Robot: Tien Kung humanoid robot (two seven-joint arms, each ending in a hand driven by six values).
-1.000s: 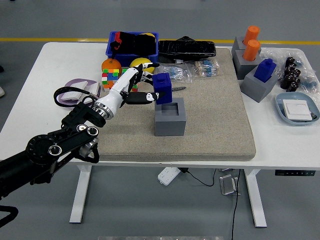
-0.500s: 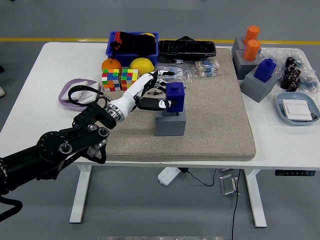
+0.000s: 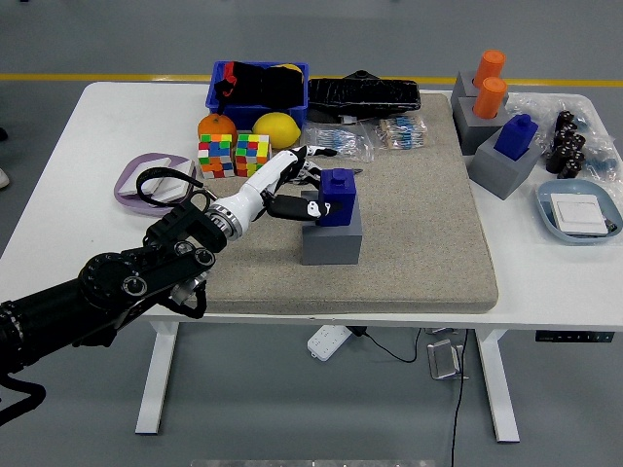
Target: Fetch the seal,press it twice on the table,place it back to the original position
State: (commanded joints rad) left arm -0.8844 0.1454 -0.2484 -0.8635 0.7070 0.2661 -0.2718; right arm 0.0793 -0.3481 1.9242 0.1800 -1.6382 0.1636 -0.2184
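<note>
Mat (image 3: 428, 243) covers table (image 3: 68, 175) centre-right. Holder block (image 3: 331, 238) on mat, left-centre; seal (image 3: 337, 197) seated in its top. Left hand (image 3: 292, 190) just left of seal, fingers touching it. Two cubes (image 3: 234, 154) and two round fruits (image 3: 274, 126) behind hand, on mat. Bin (image 3: 256, 88) behind fruits at far edge; tray (image 3: 362, 95) right of bin. Three more holder blocks (image 3: 496, 131) with seals at mat's far right corner. Dish (image 3: 579, 212) at table's right edge.

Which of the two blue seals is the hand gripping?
The blue seal sitting in the grey holder mid-mat, held by the left hand. The other blue seal stands untouched in its holder at the table's right.
</note>
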